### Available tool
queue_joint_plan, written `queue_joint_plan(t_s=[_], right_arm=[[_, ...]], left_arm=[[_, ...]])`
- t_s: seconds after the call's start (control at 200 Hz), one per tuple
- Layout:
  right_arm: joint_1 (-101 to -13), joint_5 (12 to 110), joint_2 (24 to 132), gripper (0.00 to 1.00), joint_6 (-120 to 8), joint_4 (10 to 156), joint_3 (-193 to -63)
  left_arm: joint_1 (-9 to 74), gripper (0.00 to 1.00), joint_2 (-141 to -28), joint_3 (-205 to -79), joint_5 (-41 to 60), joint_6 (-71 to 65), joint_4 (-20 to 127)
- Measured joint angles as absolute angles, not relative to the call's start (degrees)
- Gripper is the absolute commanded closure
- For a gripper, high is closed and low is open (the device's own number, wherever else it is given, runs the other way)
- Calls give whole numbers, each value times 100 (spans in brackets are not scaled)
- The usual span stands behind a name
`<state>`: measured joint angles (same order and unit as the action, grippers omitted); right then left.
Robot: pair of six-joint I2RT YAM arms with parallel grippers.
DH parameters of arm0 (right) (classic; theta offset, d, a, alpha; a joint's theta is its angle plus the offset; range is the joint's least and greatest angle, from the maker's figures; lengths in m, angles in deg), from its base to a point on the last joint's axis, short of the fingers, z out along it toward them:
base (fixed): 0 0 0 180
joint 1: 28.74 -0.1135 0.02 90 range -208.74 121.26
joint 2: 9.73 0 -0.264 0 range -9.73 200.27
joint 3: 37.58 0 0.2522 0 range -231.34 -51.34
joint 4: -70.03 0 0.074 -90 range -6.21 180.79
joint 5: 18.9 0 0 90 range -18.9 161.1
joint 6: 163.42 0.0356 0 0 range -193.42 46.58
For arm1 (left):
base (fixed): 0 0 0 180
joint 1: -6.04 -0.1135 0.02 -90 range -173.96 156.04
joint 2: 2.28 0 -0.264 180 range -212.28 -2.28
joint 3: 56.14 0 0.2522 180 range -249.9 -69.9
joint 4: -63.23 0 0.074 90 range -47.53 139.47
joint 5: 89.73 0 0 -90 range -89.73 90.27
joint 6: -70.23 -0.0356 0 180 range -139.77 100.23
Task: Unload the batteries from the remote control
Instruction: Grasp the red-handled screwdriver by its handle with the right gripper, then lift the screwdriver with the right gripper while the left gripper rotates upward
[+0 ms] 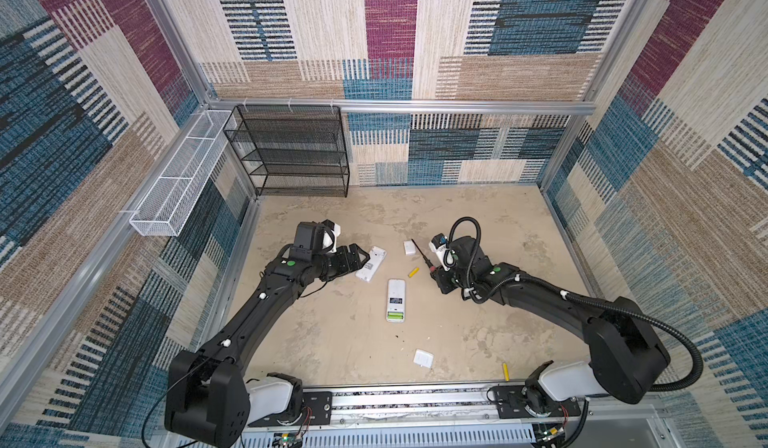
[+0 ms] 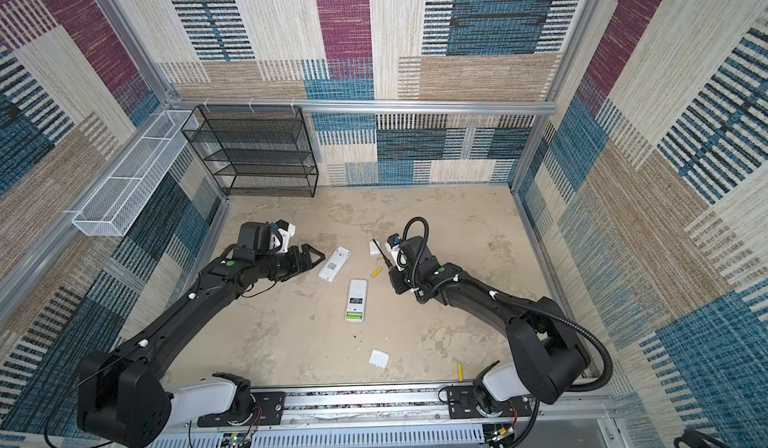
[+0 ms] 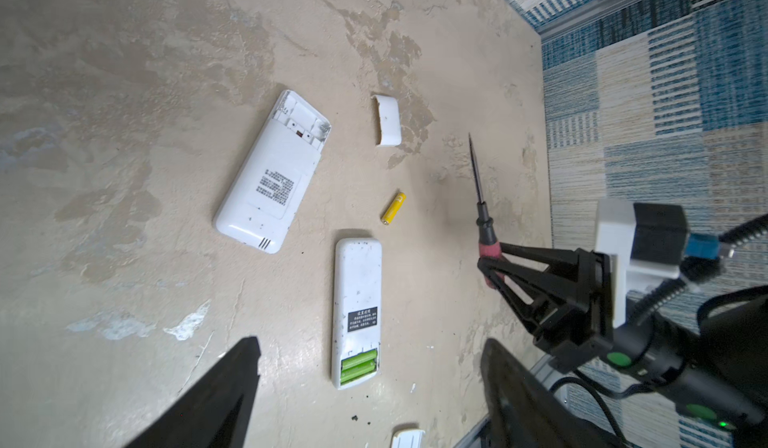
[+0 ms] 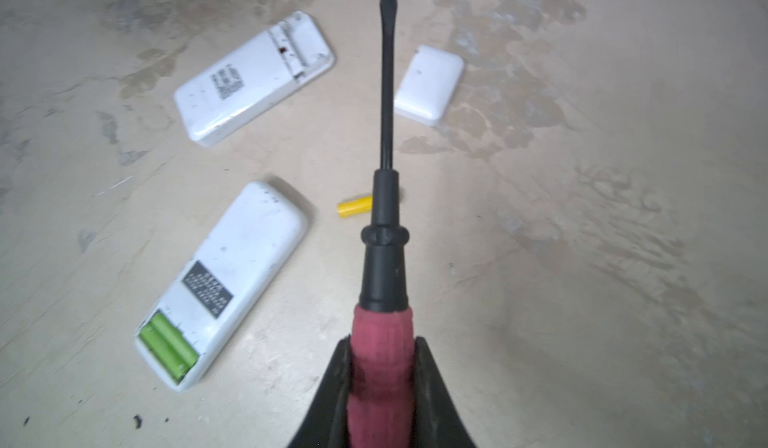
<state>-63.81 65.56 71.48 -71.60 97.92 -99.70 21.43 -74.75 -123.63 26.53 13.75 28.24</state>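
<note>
Batteries: green pair (image 3: 359,367) seated side by side in open bay of near remote (image 3: 356,284), near left gripper (image 3: 372,344) but apart from it; fingers spread wide, gripping nothing. Yellow battery (image 1: 413,272) loose on table (image 1: 478,225), between remotes and right gripper (image 1: 434,268), close to jaws, not touching. Second yellow battery (image 1: 505,371) by front rail (image 1: 415,400), well apart from both grippers. Right jaws clenched on red handle of screwdriver (image 4: 386,134), tip near cover (image 4: 430,84). Far remote (image 1: 371,264) bay empty, edge under left fingertips in both top views; contact unclear.
</note>
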Motion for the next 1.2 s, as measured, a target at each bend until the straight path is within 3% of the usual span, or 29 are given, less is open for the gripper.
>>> queue_joint_plan(t_s=[0.165,0.446,0.806,0.906,1.102,1.197], right_arm=[[-6915,6567,6870,100,-7418,9759,-9972],[-7448,6727,6468,100,-7621,9563,-10018],[-7708,6823,6689,100,-7630,9480,-10262],[-7750,6831,6741,100,-7630,9403,-10304],[-7758,6873,6800,100,-7630,9353,-10389],[-7758,6952,6831,100,-7630,9353,-10424]], left_arm=[[2165,23,-7471,-12269,3012,1871,3567],[2255,46,-7543,-12024,3374,2627,4810],[2646,57,-7873,-11863,3492,3278,6015],[2679,68,-7986,-11858,3484,3451,6141],[2707,79,-8091,-11751,3479,3580,6353],[2714,94,-8096,-11653,3464,3635,6426]])
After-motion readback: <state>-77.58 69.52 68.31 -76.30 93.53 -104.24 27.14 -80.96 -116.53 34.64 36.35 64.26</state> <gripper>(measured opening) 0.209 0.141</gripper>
